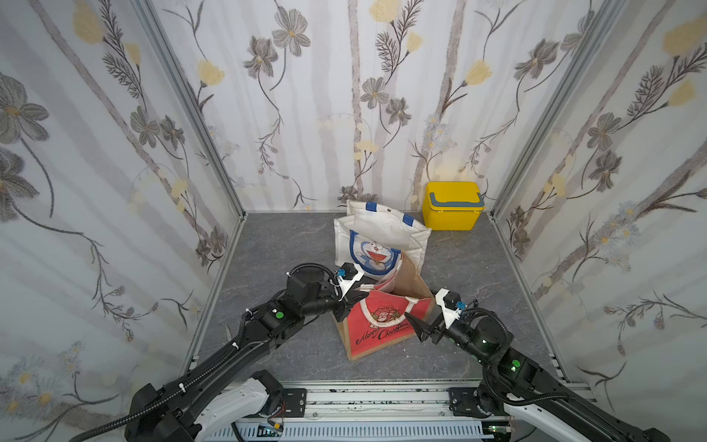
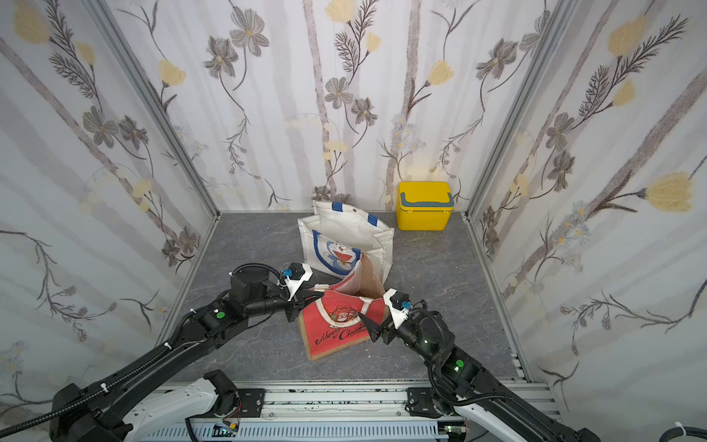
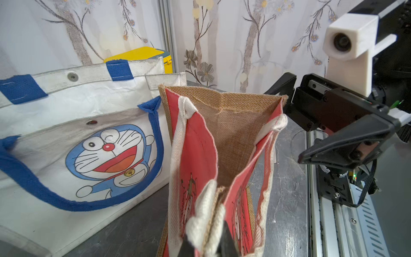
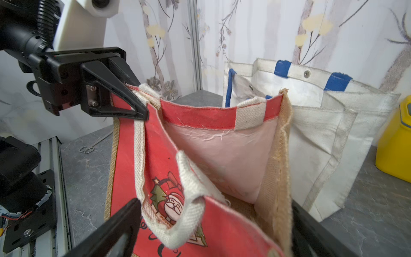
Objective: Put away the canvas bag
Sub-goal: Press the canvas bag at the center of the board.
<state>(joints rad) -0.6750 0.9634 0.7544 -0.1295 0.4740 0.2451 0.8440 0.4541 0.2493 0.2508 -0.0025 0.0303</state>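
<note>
A: Top views: the red Christmas bag (image 1: 378,329) stands near centre on the table (image 1: 290,245), mouth gaping. I take it for the canvas bag to stow. A white cartoon bag (image 1: 378,233) is just behind it, touching; a yellow box (image 1: 451,210) sits far right.

B: Grippers?

A: The left gripper (image 1: 361,294) is pinched closed on the bag's left rim. The right gripper (image 2: 377,319) is spread wide at the right rim, holding nothing.

B: Left wrist view?

A: Its own fingers (image 3: 229,244) clamp the rim and the cream handle (image 3: 200,213) together. Across the mouth, the right gripper (image 3: 283,125) straddles the far corner, one jaw on either side of the cloth. Contact unclear.

B: Right wrist view?

A: The burlap side panel (image 4: 278,166) lies between the right's open jaws. The left gripper (image 4: 142,111) bites the opposite rim at the handle root.

B: How to do the step well?

A: Judgement: close the right on the rim hem, not the loose handle loop (image 4: 193,200), at the left's height. Then lift level with both, so the bag neither twists nor drags the white bag over.
</note>
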